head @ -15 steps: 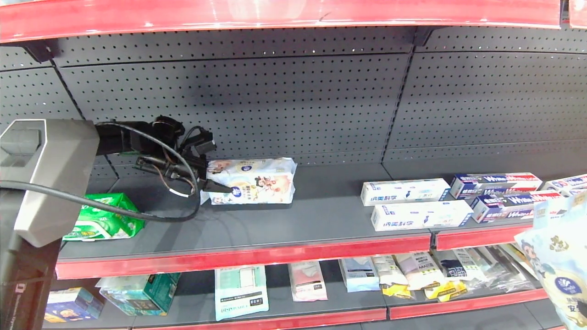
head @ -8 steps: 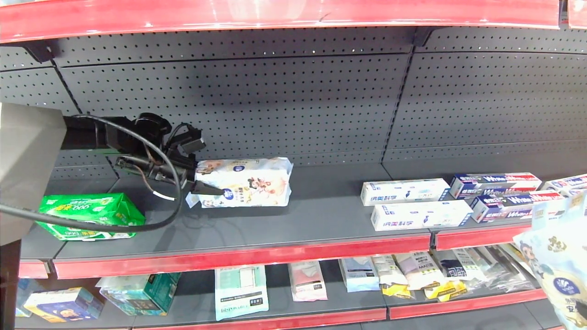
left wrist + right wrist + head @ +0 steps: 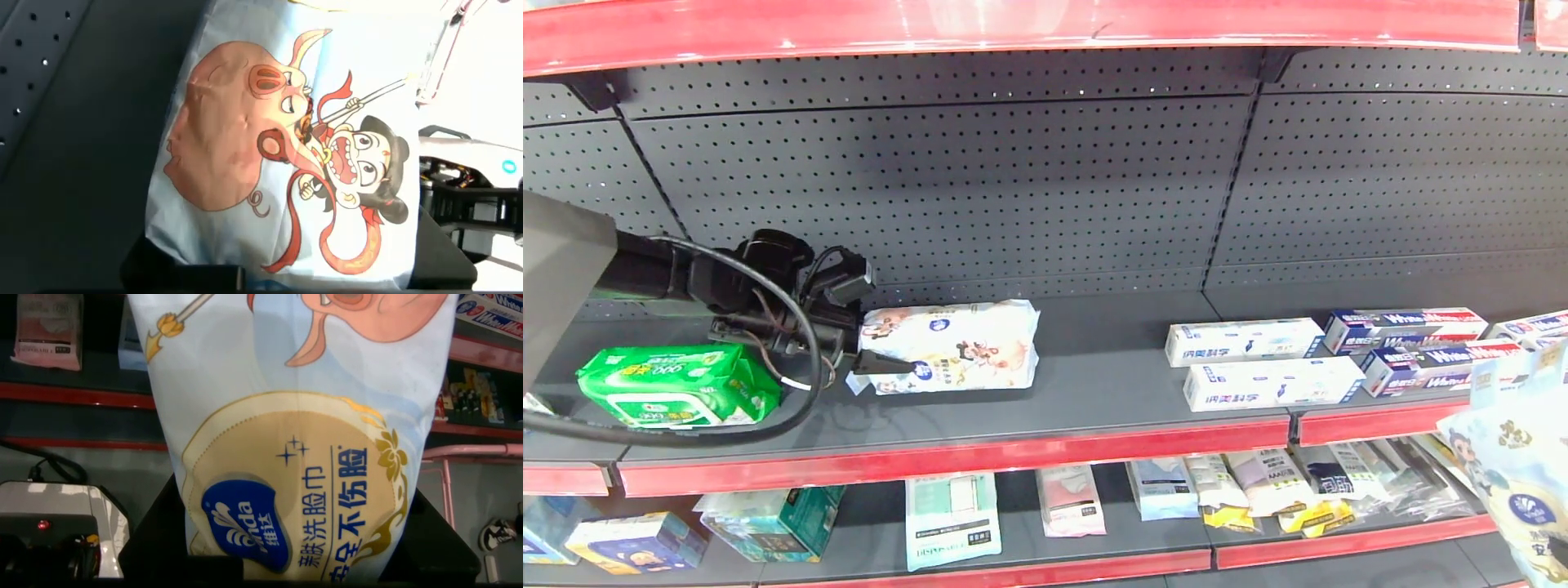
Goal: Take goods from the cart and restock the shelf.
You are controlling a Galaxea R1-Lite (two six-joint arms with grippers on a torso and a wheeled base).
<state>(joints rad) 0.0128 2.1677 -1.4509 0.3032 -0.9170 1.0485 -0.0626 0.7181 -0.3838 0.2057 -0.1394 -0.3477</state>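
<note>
Left gripper (image 3: 876,359) of mine is clamped on the left end of a white pack (image 3: 956,355) printed with cartoon figures. The pack lies on its side along the middle shelf (image 3: 1054,408), closer to the pegboard back wall (image 3: 1013,188) than to the red front edge. From my left wrist, the pack (image 3: 270,139) sits squeezed between the two dark fingers of the left gripper (image 3: 310,269). I cannot tell whether the gripped end is touching the shelf board.

A green pack (image 3: 678,388) lies on the same shelf, just to the left of my left wrist and nearer the front edge. It is apart from the white pack, with my gripper between them.

Well to the right lie two white toothpaste boxes (image 3: 1245,340), one behind the other, and blue and red boxes (image 3: 1405,327) lie just beyond them.

My right gripper (image 3: 302,567) is closed on the lower end of a second pack (image 3: 302,416), which stands upright between its fingers. In the head view the second pack (image 3: 1515,482) hangs in front of the shelving at the far right, off any shelf board. Assorted packets (image 3: 952,518) lie on the lower shelf.
</note>
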